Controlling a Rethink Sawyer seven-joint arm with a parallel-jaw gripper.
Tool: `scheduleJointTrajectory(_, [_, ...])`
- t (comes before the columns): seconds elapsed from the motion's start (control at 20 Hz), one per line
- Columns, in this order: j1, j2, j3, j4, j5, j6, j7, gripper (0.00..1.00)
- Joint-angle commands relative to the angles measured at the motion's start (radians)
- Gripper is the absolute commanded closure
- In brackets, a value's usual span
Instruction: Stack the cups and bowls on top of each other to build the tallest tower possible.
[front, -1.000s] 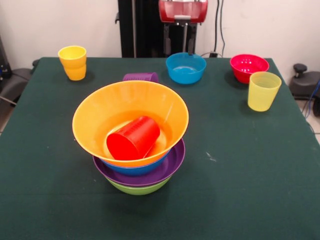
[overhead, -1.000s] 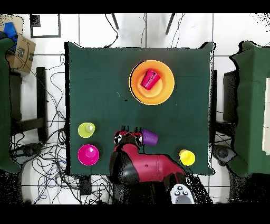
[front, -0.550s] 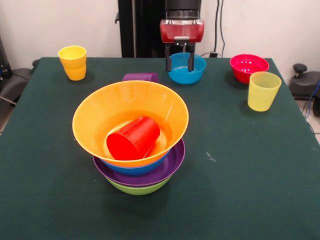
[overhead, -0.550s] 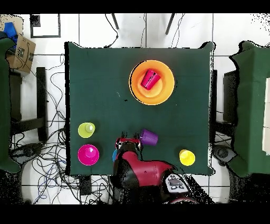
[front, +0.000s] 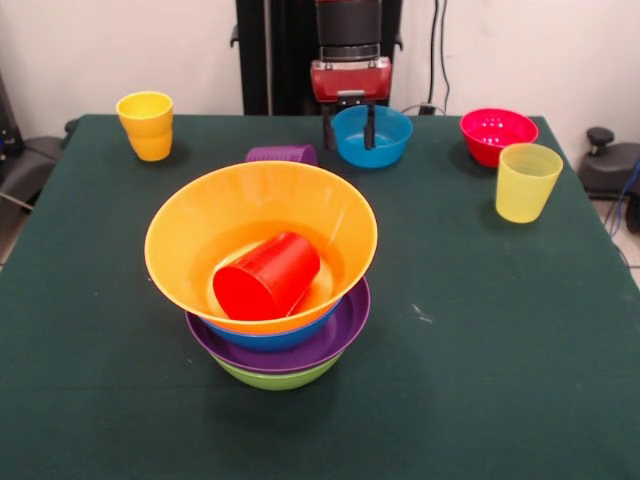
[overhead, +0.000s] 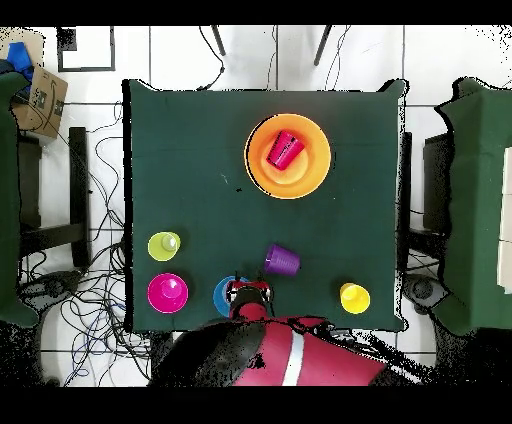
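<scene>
Your end effector (front: 347, 128) hangs at the far edge of the surface (front: 500, 350), its two dark fingers spread apart and straddling the left-side rim of the small blue bowl (front: 375, 136): one finger stands just outside the bowl's wall, the other reaches down inside it, and nothing is clamped between them. From above you see the same thing, the end effector (overhead: 249, 291) sitting over the blue bowl (overhead: 223, 296) at the edge nearest the base. The tower (front: 270, 330) stands well apart from it, toward the middle of the surface: a green bowl at the bottom, then a purple one, a blue one, and the wide orange bowl (front: 200, 230) on top, with a red cup (front: 266, 277) lying on its side inside the orange bowl. A purple cup (front: 281, 154) lies tipped over between the tower and the end effector, just beside the blue bowl. The red-pink bowl (front: 497, 133) sits near the far corner on one side, with the pale yellow cup (front: 526, 182) upright just in front of it. The orange-yellow cup (front: 147, 125) stands upright near the opposite far corner, well apart from everything else.
</scene>
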Motion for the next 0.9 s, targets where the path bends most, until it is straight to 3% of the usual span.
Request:
scheduleJointTrajectory(0.05, [-0.059, 0.099, 0.038, -0.154, -0.104, -0.004, 0.074, 0.00])
scheduleJointTrajectory(0.3, [-0.067, 0.153, 0.021, -0.174, -0.124, -0.049, 0.075, 0.00])
scheduleJointTrajectory(0.9, [-0.052, 0.121, 0.009, -0.149, -0.135, -0.034, 0.085, 0.00])
